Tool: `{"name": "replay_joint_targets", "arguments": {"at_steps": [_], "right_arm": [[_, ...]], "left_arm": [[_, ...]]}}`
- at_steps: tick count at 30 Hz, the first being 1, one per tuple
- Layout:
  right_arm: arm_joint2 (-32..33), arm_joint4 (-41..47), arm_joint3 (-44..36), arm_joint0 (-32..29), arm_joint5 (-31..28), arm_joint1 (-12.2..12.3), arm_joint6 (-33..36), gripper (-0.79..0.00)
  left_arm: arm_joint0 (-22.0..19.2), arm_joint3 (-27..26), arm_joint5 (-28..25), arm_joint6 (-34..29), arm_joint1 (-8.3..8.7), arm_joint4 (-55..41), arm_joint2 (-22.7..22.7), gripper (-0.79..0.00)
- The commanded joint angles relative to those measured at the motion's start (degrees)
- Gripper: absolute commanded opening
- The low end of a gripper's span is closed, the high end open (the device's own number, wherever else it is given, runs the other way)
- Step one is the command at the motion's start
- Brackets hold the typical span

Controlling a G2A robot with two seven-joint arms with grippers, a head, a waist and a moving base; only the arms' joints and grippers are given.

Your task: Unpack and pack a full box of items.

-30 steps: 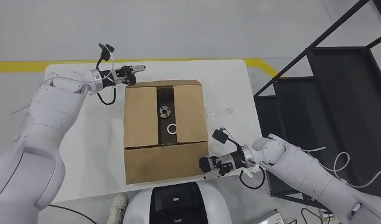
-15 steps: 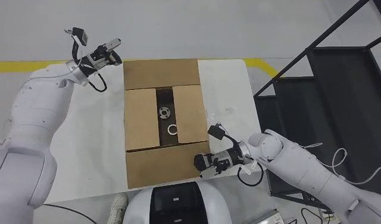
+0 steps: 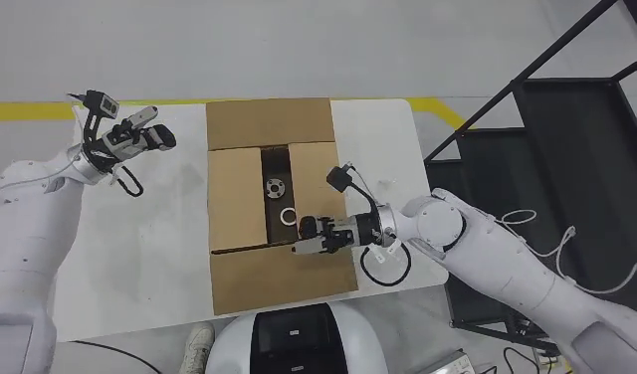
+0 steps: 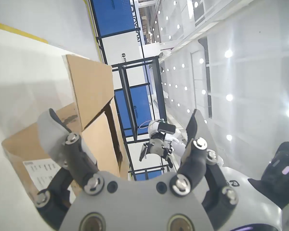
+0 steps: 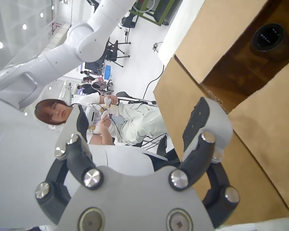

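A cardboard box (image 3: 239, 200) stands mid-table with its far flap (image 3: 269, 123) and near flap (image 3: 284, 275) folded outward. Between the two side flaps a gap shows a black round item (image 3: 274, 187) (image 5: 268, 37) and a white ring (image 3: 289, 216) inside. My left gripper (image 3: 161, 127) (image 4: 122, 123) is open and holds nothing, above the table left of the box's far corner (image 4: 91, 90). My right gripper (image 3: 299, 249) (image 5: 139, 116) is open over the box's near edge, just by the gap, with nothing between its fingers.
The white table (image 3: 149, 235) has bare room left of the box and a narrower strip on its right. A dark metal shelf rack stands beside the table's right edge. A yellow line (image 3: 40, 108) runs along the floor behind.
The far flap has swung outward and lies flat. My left gripper has drawn away from it to the left. My right gripper has moved from the box's near right corner to over its near edge.
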Motion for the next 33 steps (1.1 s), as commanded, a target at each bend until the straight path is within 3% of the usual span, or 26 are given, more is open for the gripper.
{"name": "replay_joint_targets", "arguments": {"at_steps": [1, 13, 20, 26, 33], "right_arm": [[-1.8, -0.5, 1.3, 1.5, 1.8, -1.2, -1.5, 0.000], [-11.5, -5.1, 12.3, 10.4, 8.8, -10.2, -10.2, 0.000], [-15.1, -3.3, 17.8, 12.8, 8.9, -14.7, -9.0, 0.000], [-16.6, 1.4, 18.3, 14.1, -1.5, -17.8, -1.6, 0.000], [-17.6, -0.2, 17.0, 15.3, -9.1, -21.0, -1.7, 0.000]], "left_arm": [[3.2, -3.2, 0.8, -0.8, 1.16, -0.9, -2.7, 0.000], [16.2, -18.5, 9.5, -9.5, 5.62, -3.6, -14.8, 0.000], [20.9, -26.0, 13.6, -13.5, 7.21, -1.5, -19.1, 0.000], [22.4, -29.4, 16.4, -14.4, 7.68, -6.4, -20.3, 0.000], [25.0, -34.0, 20.5, -14.4, 8.92, -16.4, -22.4, 0.000]]}}
